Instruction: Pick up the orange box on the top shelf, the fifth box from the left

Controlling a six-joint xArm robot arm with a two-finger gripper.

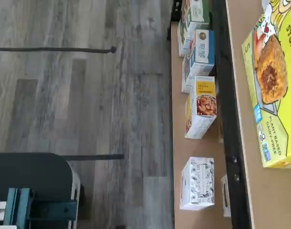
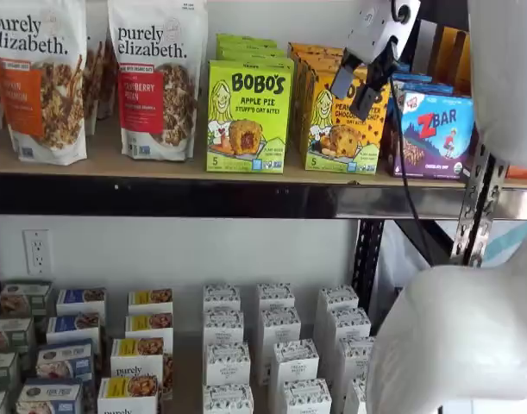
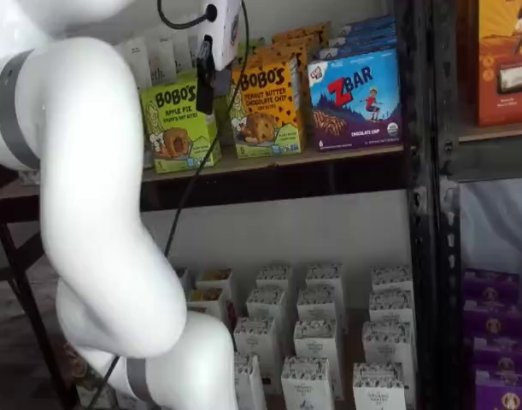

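Approach under way, nothing grasped: white two-fingered tool [image 2: 360, 84], black fingers plainly parted, hangs just before the yellow-orange Bobo's peanut-butter carton [image 2: 337, 121], untouched, upright on the tan wooden top shelf [image 2: 159, 167].

The wrist view looks steeply down past the tan wooden top shelf [image 1: 271, 191] to grey plank flooring [image 1: 88, 105]. One shelf view faces the racks squarely; the other looks from the right, close behind the arm. Both share the yellow-orange Bobo's carton [image 2: 336, 116] [image 3: 265, 107].
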